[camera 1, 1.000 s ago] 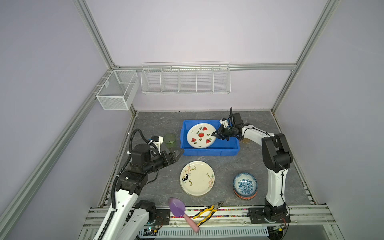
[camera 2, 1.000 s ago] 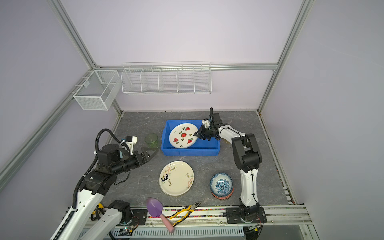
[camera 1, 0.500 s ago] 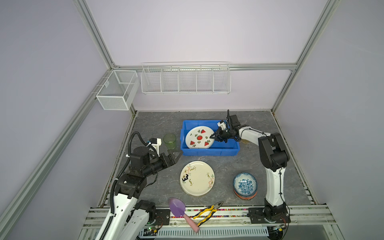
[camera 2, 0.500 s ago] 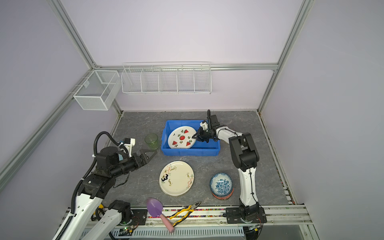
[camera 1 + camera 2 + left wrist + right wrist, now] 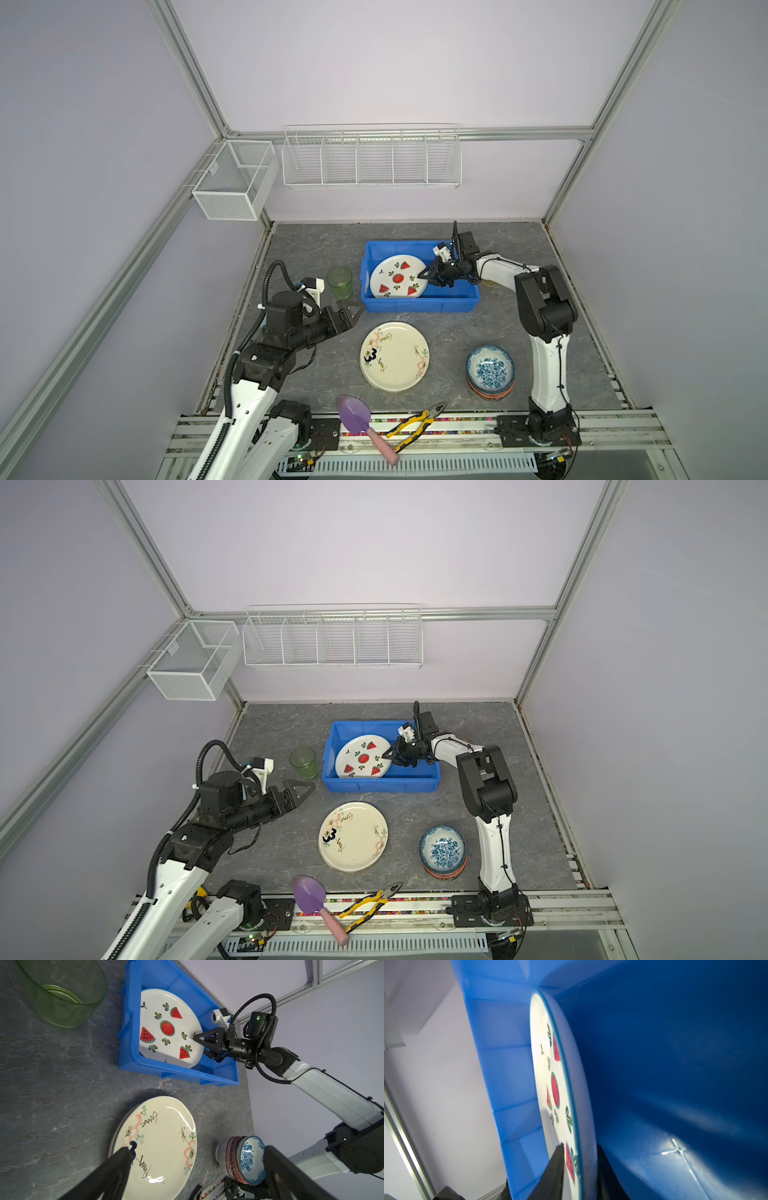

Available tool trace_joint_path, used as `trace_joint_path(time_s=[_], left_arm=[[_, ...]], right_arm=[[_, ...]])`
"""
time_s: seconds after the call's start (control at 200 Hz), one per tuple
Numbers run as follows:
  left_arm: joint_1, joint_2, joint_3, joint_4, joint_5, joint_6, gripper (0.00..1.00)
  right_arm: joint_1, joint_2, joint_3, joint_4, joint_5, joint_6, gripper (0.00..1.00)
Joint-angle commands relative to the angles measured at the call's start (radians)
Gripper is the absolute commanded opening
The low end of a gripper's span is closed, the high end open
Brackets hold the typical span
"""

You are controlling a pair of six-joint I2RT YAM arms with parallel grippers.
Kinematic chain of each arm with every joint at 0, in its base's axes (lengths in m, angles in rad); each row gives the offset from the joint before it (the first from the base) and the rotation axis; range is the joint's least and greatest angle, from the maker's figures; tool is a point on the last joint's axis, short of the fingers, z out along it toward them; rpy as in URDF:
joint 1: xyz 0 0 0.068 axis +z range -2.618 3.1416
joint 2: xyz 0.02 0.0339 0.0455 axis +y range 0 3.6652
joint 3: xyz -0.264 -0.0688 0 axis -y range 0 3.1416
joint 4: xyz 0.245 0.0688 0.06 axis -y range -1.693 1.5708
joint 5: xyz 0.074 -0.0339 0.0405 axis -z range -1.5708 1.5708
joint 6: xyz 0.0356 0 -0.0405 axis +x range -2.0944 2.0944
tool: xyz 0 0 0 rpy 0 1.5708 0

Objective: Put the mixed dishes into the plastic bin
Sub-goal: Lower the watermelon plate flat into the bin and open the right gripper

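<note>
A: Right jaws, state?
B: They straddle the right rim of the watermelon plate [image 5: 398, 277]; gripping it or loose, I cannot tell. The plate sits tilted inside the plastic bin [image 5: 419, 306], at its left end.
A: Left jaws?
B: Spread wide, empty, over the surface [image 5: 316, 249] beside the green tumbler [image 5: 340, 282].

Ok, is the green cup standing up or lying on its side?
Standing up. The green cup sits on its base on the table, open mouth facing up, beside the blue bin.
</note>
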Motion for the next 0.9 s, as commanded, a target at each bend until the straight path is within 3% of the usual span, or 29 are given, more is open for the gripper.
trace_joint_path(time_s=[0.0,0.235,0.385,0.475,0.895], left_arm=[[0.013,-0.012,-0.013,-0.019,-0.039,0.049,0.99],[0.065,-0.019,-0.04,-0.062,-0.079,0.119,0.99],[0.09,0.011,-0.025,-0.102,-0.141,0.116,0.99],[0.107,0.028,-0.026,-0.093,-0.122,0.124,0.99],[0.127,0.02,-0.033,-0.112,-0.156,0.113,0.99]], right_arm=[[0.006,-0.021,-0.012,0.0,-0.013,-0.034,0.32],[0.006,-0.038,0.011,-0.078,0.036,-0.092,0.42],[0.007,-0.063,0.013,-0.125,0.114,-0.132,0.46],[0.013,-0.082,0.014,-0.157,0.163,-0.168,0.48],[0.023,-0.157,0.018,-0.221,0.294,-0.219,0.54]])
